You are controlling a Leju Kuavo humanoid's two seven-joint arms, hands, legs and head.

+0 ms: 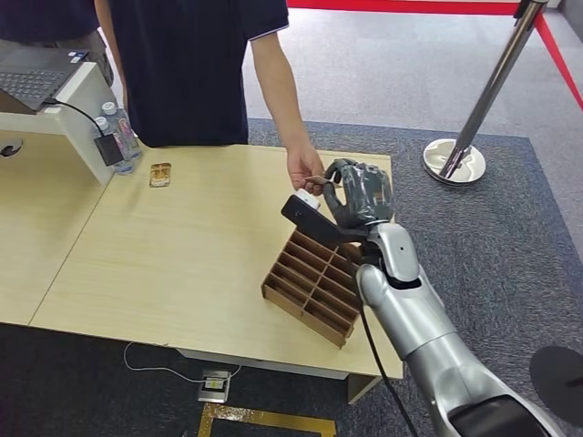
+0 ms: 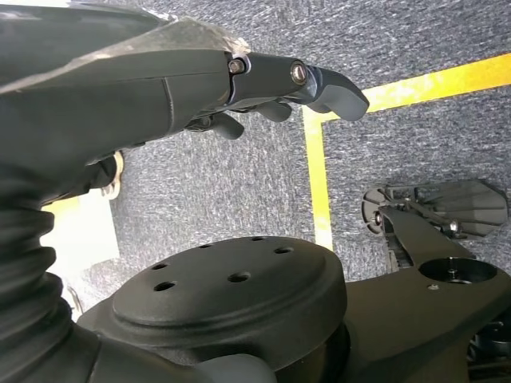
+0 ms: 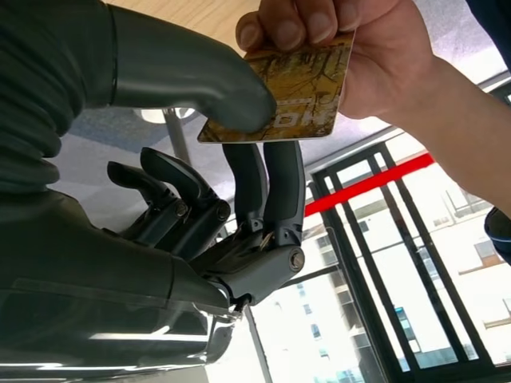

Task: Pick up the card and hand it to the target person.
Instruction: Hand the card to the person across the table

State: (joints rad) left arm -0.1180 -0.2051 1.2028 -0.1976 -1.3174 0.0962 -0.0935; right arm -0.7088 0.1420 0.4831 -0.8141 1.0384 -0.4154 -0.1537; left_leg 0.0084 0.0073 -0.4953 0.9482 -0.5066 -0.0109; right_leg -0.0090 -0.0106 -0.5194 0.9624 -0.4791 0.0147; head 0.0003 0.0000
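Pinching the gold card (image 3: 289, 92) between thumb and fingers of the right hand (image 3: 199, 175), raised above the wooden divider tray (image 1: 312, 287); person's hand (image 3: 362, 48) already gripping it. Pickup done, release pending. Left hand (image 2: 265, 88) hanging, holding nothing.

Gold patterned card (image 3: 293, 96), flat, pinched btwn right hand (image 3: 241, 159) thumb & fingers, person's hand (image 3: 338, 48) gripping opposite edge.
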